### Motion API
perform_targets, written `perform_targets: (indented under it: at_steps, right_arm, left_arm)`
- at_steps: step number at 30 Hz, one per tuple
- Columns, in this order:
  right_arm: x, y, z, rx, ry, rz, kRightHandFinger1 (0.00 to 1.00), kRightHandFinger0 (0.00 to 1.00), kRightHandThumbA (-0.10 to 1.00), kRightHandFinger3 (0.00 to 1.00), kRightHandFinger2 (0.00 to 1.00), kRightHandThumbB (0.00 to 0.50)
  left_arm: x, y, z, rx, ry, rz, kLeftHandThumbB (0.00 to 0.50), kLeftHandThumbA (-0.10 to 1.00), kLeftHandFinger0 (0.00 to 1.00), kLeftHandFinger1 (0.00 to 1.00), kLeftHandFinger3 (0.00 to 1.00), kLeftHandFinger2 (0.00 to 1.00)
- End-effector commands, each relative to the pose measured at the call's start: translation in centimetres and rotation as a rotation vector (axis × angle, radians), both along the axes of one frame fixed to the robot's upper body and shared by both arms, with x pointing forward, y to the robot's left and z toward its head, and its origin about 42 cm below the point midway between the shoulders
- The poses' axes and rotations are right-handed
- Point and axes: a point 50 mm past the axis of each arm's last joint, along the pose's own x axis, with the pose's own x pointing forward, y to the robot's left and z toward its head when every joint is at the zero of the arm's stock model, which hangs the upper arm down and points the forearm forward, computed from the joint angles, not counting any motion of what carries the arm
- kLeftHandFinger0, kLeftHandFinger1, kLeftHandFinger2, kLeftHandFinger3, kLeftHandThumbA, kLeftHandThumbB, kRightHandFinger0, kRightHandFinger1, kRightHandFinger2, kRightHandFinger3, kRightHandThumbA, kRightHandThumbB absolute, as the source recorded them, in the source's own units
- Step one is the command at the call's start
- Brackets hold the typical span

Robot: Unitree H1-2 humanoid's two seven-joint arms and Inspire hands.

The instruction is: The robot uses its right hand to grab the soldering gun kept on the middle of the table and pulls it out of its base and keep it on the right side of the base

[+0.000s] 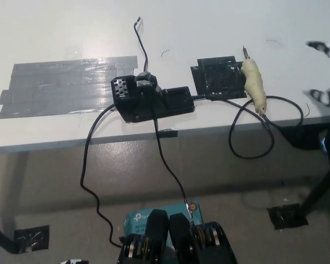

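Now white table, grey tape patch; right hand fingers wide, empty.

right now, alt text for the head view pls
A cream-handled soldering gun lies on the white table to the right of its black base, released. The robot's black right hand is open at the picture's right edge.

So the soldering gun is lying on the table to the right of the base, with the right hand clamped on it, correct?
Not quite. The soldering gun does lie on the table to the right of the base, but the right hand is off it, open at the picture's right edge, as the head view shows.
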Motion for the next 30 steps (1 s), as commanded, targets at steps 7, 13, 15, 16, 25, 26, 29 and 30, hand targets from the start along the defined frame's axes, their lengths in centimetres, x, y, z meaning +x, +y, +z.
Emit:
perform_targets:
  at_steps: [7,13,15,16,25,26,29,30]
  right_arm:
    - [-17.4,-2.5,-9.6,0.535,0.009,-0.035,1.0,1.0,0.53,1.0,1.0,0.276]
    - [-17.8,-2.1,-18.7,0.649,0.141,-0.147,1.0,1.0,0.43,1.0,1.0,0.255]
    - [-17.8,-2.5,-19.8,0.646,0.15,-0.162,1.0,1.0,0.43,1.0,1.0,0.243]
    - [-17.8,-2.6,-20.2,0.639,0.158,-0.164,1.0,1.0,0.44,1.0,1.0,0.237]
    - [-18.3,-2.4,-21.5,0.497,0.212,-0.138,1.0,1.0,0.42,1.0,1.0,0.141]
    - [-18.4,-2.4,-21.6,0.49,0.212,-0.133,1.0,1.0,0.37,1.0,1.0,0.16]
    - [-18.6,-2.6,-21.7,0.373,0.228,-0.088,1.0,1.0,0.4,1.0,1.0,0.177]
    - [-18.8,-2.7,-21.6,0.336,0.247,-0.07,1.0,1.0,0.38,1.0,1.0,0.176]
  left_arm:
    - [0.0,0.7,0.5,-0.034,-0.013,0.004,0.155,0.57,0.56,0.64,0.83,0.76]
    - [0.5,0.4,0.6,-0.031,-0.015,-0.006,0.169,0.62,0.53,0.63,0.87,0.76]
    - [0.4,0.6,0.6,-0.053,-0.005,0.013,0.182,0.6,0.55,0.64,0.89,0.79]
    - [0.4,0.7,0.7,-0.065,0.0,0.02,0.182,0.59,0.55,0.64,0.92,0.8]
    - [0.8,1.1,1.2,-0.241,0.001,0.068,0.221,0.59,0.45,0.55,0.82,0.68]
    - [0.7,1.1,1.3,-0.239,0.002,0.066,0.212,0.56,0.46,0.57,0.83,0.69]
    - [0.7,1.1,1.2,-0.132,0.001,0.038,0.201,0.6,0.49,0.59,0.93,0.75]
    - [0.4,1.0,1.2,-0.079,0.006,0.023,0.194,0.6,0.49,0.6,0.94,0.76]
